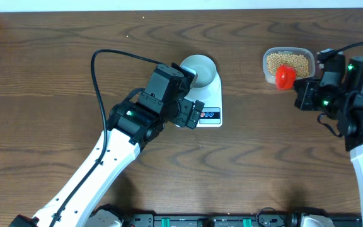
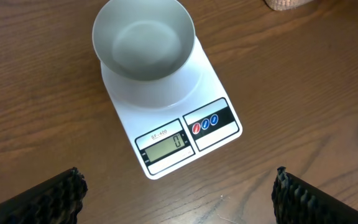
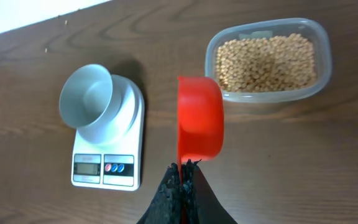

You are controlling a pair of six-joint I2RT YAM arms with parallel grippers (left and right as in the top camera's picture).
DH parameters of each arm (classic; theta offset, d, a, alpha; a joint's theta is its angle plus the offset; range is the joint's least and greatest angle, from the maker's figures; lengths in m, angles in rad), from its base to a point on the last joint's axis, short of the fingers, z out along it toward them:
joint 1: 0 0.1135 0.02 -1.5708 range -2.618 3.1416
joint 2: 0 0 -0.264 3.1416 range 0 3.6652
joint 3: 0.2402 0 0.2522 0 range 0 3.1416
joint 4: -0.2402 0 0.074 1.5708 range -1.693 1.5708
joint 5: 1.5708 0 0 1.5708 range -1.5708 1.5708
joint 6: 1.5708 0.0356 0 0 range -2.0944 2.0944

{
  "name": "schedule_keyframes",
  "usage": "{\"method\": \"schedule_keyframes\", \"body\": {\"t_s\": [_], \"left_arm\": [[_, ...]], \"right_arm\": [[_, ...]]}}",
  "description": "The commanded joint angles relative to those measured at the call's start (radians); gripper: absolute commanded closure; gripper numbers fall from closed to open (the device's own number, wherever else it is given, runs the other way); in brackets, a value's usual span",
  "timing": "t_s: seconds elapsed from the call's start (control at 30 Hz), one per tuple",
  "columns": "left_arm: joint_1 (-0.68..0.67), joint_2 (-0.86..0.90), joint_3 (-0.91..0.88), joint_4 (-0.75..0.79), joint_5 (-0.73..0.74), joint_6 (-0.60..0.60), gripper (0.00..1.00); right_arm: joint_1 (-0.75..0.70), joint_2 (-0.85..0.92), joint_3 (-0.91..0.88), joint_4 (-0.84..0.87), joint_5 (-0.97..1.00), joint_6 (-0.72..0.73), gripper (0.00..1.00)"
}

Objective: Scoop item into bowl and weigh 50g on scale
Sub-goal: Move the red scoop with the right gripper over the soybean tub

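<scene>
Our right gripper (image 3: 182,175) is shut tight on the thin handle of a red scoop (image 3: 199,118), which it holds over the table (image 3: 291,162) at the near rim of the clear container (image 3: 325,56). The beans (image 3: 266,56) all lie in that container. We cannot see inside the scoop. Our left gripper (image 2: 179,194) stands wide apart and holds nothing, hovering well above the scale (image 2: 160,109). The bowl (image 2: 143,43) sits empty on the scale, whose display shows zero.

We judge three risks. The pinch on so slim a handle may let a loaded scoop twist and shed beans on the way across. A heaped scoop could overshoot the target in one pour. Our left fingers, if lowered, could nudge the scale and upset the reading.

Our left arm reaches diagonally from the near-left edge, wrist tipped down at the scale. Our right arm comes in from the right, its wrist pointing left toward the container.
</scene>
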Motion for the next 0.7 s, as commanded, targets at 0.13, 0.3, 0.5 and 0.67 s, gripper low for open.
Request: {"method": "schedule_keyframes", "body": {"t_s": [0.13,0.3,0.5,0.67], "left_arm": [[0.005,0.003,0.004,-0.003,-0.009,-0.005,0.02],[0.005,0.003,0.004,-0.003,-0.009,-0.005,0.02],[0.005,0.003,0.004,-0.003,-0.009,-0.005,0.02],[0.005,0.003,0.004,-0.003,-0.009,-0.005,0.02]], "right_arm": [[-0.031,0.003,0.028,-0.004,-0.003,0.003,0.99],[-0.035,0.008,0.035,0.001,-0.004,0.003,0.99],[-0.046,0.073,0.106,-0.05,-0.04,-0.03,0.99],[-0.046,0.126,0.163,-0.08,-0.036,-0.042,0.99]]}}
